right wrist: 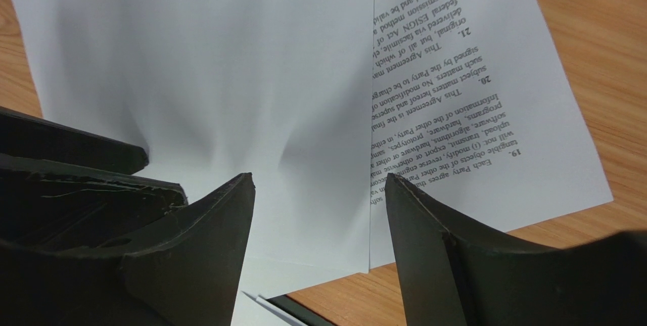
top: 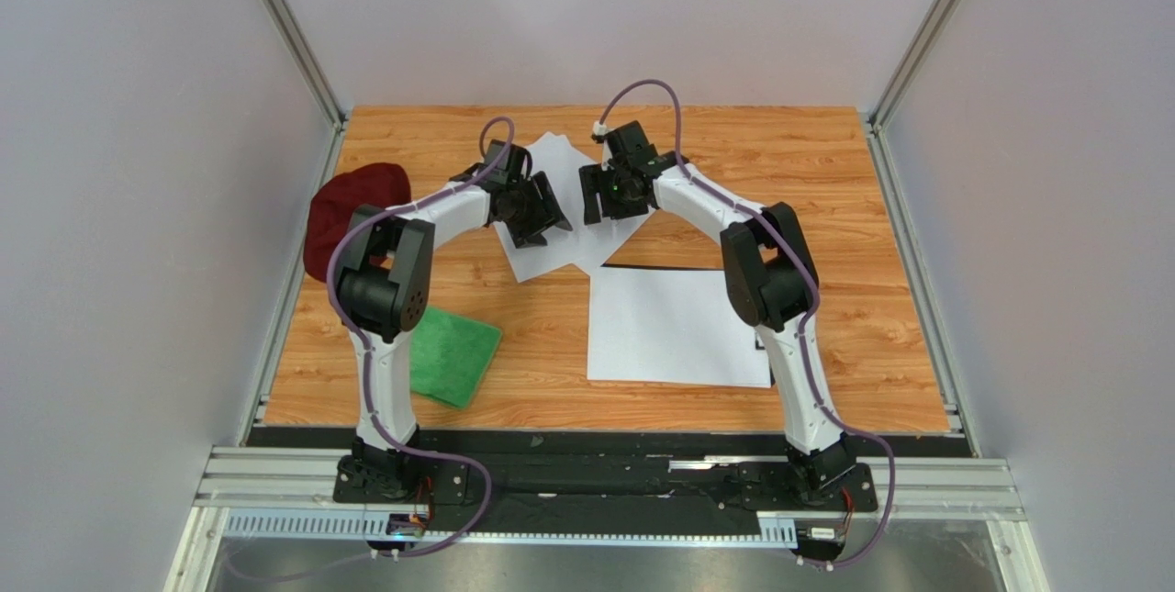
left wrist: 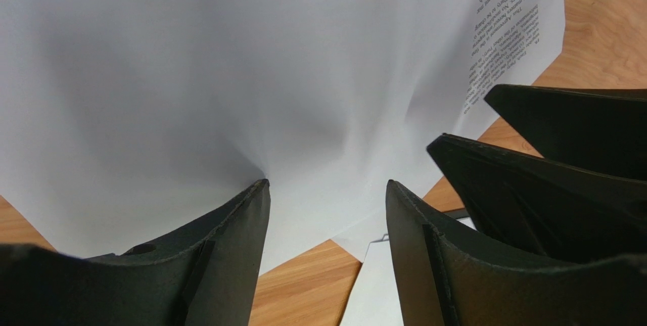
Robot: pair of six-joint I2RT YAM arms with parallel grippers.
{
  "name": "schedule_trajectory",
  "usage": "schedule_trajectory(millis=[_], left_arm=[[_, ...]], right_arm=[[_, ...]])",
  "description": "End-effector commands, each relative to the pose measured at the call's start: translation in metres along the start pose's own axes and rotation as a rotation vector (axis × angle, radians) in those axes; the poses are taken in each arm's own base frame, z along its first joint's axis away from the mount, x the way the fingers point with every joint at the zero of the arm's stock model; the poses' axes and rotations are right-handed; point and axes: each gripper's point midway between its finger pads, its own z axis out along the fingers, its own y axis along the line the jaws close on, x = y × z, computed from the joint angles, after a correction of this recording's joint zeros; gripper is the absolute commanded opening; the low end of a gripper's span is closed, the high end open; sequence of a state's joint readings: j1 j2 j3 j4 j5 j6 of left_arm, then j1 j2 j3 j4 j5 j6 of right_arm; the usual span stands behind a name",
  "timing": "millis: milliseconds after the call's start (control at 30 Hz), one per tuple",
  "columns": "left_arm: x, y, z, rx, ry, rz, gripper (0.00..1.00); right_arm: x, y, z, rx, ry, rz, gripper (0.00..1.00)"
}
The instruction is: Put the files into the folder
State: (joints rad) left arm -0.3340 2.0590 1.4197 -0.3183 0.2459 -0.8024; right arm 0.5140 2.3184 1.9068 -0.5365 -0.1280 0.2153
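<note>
Several white files (top: pixel 555 156) lie overlapped at the table's back centre; they also show in the left wrist view (left wrist: pixel 190 76) and the right wrist view (right wrist: pixel 228 61), one with printed text (right wrist: pixel 486 98). Another white sheet (top: pixel 676 324) lies over the black folder (top: pixel 669 266), of which only thin edges show; a corner shows in the right wrist view (right wrist: pixel 300 312). My left gripper (top: pixel 546 218) (left wrist: pixel 326 183) is open, its tips down on the sheets, which pucker at one fingertip (left wrist: pixel 254 193). My right gripper (top: pixel 599 196) (right wrist: pixel 319 178) is open beside it, tips on the same sheets.
A dark red hat (top: pixel 352 214) lies at the table's left edge. A green square cloth (top: pixel 453 355) lies front left, near the left arm. Grey walls and metal rails enclose the wooden table (top: pixel 855 207).
</note>
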Motion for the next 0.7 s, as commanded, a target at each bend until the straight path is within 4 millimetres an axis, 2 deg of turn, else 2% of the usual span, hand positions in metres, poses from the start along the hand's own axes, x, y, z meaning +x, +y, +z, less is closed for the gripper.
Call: schedule_trajectory(millis=[0,233,467,533,567,667], left_arm=[[-0.003,-0.007,-0.001,0.026,-0.020,-0.021,0.67],[0.004,-0.001,0.008,0.024,0.005,-0.042,0.67],[0.007,-0.001,0.010,0.036,0.008,-0.053,0.67],[0.008,0.000,0.010,0.036,0.008,-0.053,0.66],[0.009,0.001,0.010,0.035,0.009,-0.053,0.66],[0.008,0.001,0.008,0.040,0.008,-0.050,0.66]], right_arm=[[0.002,0.003,0.010,0.006,0.011,-0.046,0.67],[0.007,0.013,0.015,-0.037,0.015,-0.014,0.67],[-0.011,0.042,0.002,-0.213,-0.035,0.083,0.67],[-0.016,0.040,0.000,-0.260,-0.041,0.162,0.67],[-0.016,0.046,0.000,-0.310,-0.041,0.180,0.67],[-0.015,0.039,-0.002,-0.329,-0.045,0.227,0.67]])
